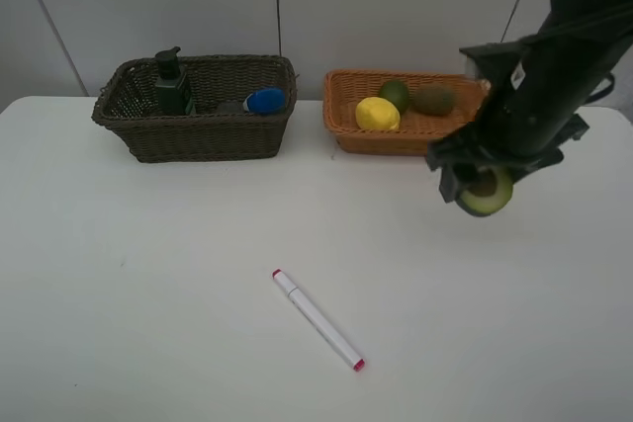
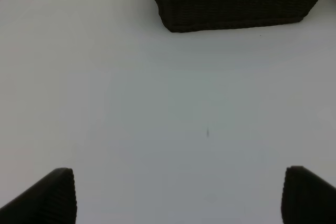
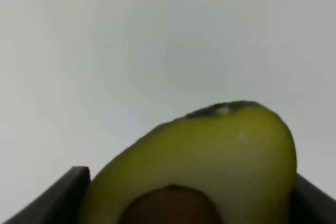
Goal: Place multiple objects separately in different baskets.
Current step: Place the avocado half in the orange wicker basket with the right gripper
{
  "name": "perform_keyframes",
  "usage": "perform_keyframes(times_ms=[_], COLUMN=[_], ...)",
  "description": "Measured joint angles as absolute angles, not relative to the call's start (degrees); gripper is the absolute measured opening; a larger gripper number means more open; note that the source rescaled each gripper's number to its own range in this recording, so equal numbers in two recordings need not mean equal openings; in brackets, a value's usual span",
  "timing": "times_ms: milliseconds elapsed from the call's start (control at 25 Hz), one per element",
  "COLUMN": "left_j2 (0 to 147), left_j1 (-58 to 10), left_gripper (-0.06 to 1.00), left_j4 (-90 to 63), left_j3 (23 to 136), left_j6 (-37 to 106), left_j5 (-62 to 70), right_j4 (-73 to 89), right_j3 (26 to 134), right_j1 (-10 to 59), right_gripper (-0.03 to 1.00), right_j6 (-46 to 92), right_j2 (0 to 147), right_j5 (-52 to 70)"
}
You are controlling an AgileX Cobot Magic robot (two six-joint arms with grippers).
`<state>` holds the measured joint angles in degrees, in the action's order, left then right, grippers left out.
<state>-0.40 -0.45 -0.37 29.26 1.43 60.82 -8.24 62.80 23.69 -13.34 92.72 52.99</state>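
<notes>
My right gripper (image 1: 482, 188) is shut on the halved avocado (image 1: 486, 193) and holds it above the table, just in front of the light orange-tan basket (image 1: 341, 124). The right wrist view shows its cut face and brown pit (image 3: 210, 166). That basket holds the yellow lemon (image 1: 377, 114), the whole green avocado (image 1: 395, 94) and the brown kiwi (image 1: 433, 100). The dark brown basket (image 1: 198, 137) holds the dark green pump bottle (image 1: 172, 83) and the blue-capped tube (image 1: 264, 101). The white pink-tipped marker (image 1: 316, 319) lies on the table at front centre. My left gripper (image 2: 178, 195) is open over bare table. The eraser is hidden.
The white table (image 1: 148, 294) ends at a pale wall behind the baskets. The dark basket's front wall (image 2: 236, 9) shows in the left wrist view, well ahead of the left fingers (image 2: 50, 198).
</notes>
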Motion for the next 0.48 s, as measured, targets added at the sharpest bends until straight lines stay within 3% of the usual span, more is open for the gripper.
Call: perform_keyframes(times_ms=[200, 480], left_j2=[-0.4, -0.4], left_j1=[-0.4, -0.4], left_gripper=[1.00, 1.00], left_j4=[-0.4, -0.4], left_j3=[29.3, 29.3], left_j6=[1.4, 1.4], left_j5=[60.8, 60.8], right_j4=[-6.3, -5.9], right_j3=[82.9, 102.8], right_j1=[16.4, 15.1], right_gripper=[0.68, 0.68], right_j6=[-8.9, -5.8], right_j2=[104.7, 121.6], right_j5=[55.2, 55.8])
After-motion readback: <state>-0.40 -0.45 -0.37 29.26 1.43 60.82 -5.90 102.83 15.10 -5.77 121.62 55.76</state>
